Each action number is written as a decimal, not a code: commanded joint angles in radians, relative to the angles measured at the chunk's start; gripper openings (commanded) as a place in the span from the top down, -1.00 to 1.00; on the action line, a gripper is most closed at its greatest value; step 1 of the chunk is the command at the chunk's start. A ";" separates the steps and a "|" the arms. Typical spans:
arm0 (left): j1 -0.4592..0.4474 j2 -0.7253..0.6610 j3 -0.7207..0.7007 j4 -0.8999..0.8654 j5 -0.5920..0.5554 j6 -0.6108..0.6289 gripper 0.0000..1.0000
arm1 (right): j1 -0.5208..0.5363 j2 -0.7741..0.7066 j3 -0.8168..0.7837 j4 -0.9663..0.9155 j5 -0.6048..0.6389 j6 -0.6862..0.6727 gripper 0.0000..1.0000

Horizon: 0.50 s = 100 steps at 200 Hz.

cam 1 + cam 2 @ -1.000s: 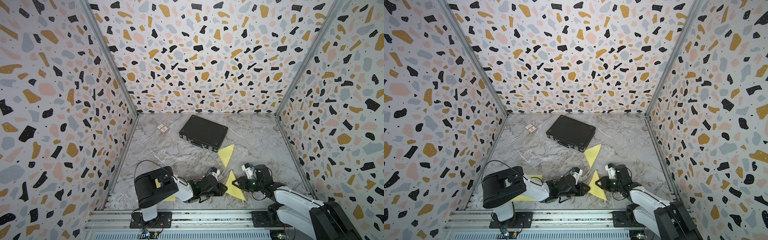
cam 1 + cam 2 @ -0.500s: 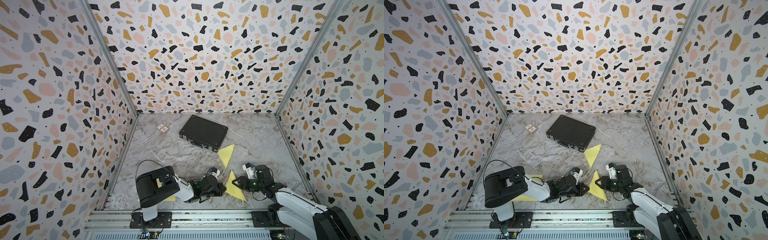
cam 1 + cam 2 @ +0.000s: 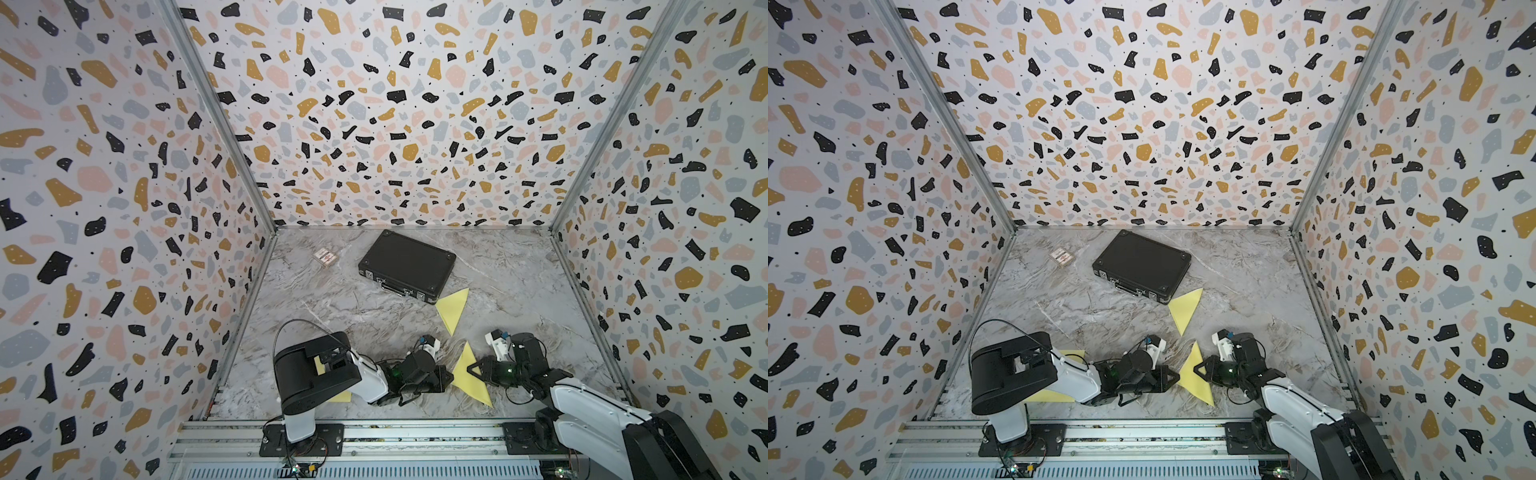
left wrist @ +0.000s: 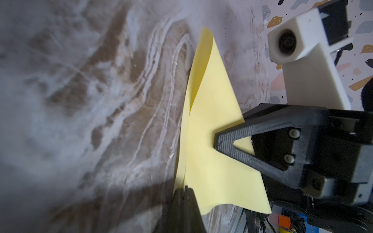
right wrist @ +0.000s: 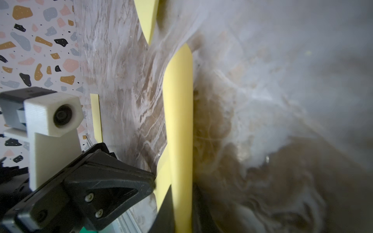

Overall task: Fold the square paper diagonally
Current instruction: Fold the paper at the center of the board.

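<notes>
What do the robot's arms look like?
The left arm and right arm have white shells and chunky black joints. A black cable loops over the left one. The left tool and right tool are black with pointy triangle fingers. A small white camera box tops each, and tiny green lights glow nearby.

From my console I see a closed black case (image 3: 407, 266) lying flat and askew in the middle of both top views (image 3: 1142, 266), its handle and latches on the edge facing the bottom of the frame. To its left, well apart, a small flat packet (image 3: 324, 257) sits near the left wall. Both rest on a grey marbled tabletop (image 3: 519, 282). Terrazzo-patterned walls (image 3: 395, 124) fill the upper frame, and a metal rail (image 3: 415, 434) crosses the bottom.
</notes>
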 commanded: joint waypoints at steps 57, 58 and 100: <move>-0.004 0.066 -0.079 -0.322 -0.002 0.009 0.61 | -0.002 -0.043 -0.017 -0.028 0.058 -0.013 0.74; -0.005 0.065 -0.079 -0.322 -0.002 0.009 0.60 | -0.002 -0.043 -0.017 -0.028 0.058 -0.013 0.74; -0.006 -0.007 -0.049 -0.342 0.020 0.031 0.36 | -0.002 -0.015 -0.015 -0.027 0.061 -0.020 0.66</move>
